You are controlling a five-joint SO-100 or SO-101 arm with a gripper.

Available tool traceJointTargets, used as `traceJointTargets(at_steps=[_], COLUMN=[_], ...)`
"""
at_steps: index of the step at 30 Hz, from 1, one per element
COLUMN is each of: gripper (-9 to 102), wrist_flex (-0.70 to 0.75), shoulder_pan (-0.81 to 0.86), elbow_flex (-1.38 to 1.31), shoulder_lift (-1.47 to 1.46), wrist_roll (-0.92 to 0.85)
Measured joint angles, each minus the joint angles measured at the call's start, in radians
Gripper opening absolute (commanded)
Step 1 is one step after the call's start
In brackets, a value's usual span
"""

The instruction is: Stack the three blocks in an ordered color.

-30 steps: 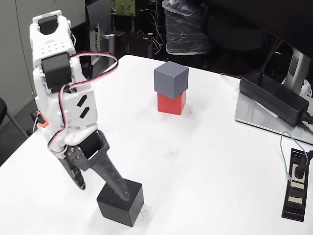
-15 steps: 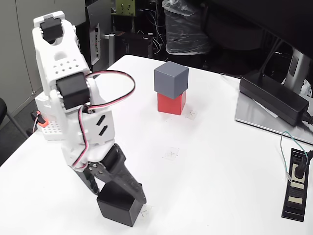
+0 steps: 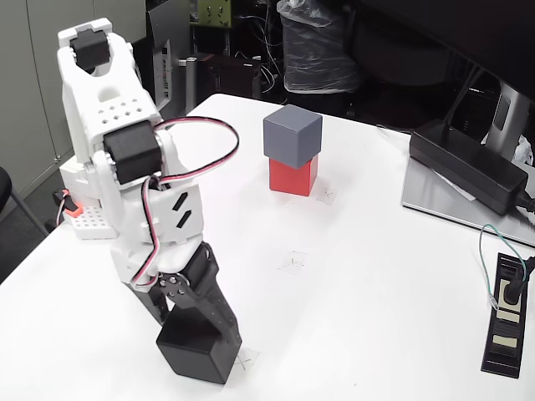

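The gripper (image 3: 196,334) straddles the black block (image 3: 194,352) directly beneath it, fingers against opposite faces, apparently pinching it. The block looks rigid, light and matte, so flat side faces suit the hold. Far beyond the gripper, the blue-grey block (image 3: 292,134) sits on the red block (image 3: 292,175).

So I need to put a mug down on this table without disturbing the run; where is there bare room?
The widest bare patch is the white table between the black block in the jaws, the blue-grey block stacked on the red block, and the small black stand at the right edge. The right rear is crowded by the power brick and cables.
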Motion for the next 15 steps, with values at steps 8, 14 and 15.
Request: traceJointTargets(at_steps=[8,14,15], gripper=[-1,-1,-1], wrist_flex=[-0.003,0.041,0.061], shoulder_pan=[-0.017,-0.092,-0.104], elbow_flex=[0.002,-0.002,-0.002], shoulder_lift=[0.005,0.006,0.011], wrist_roll=[0.000,0.000,0.000])
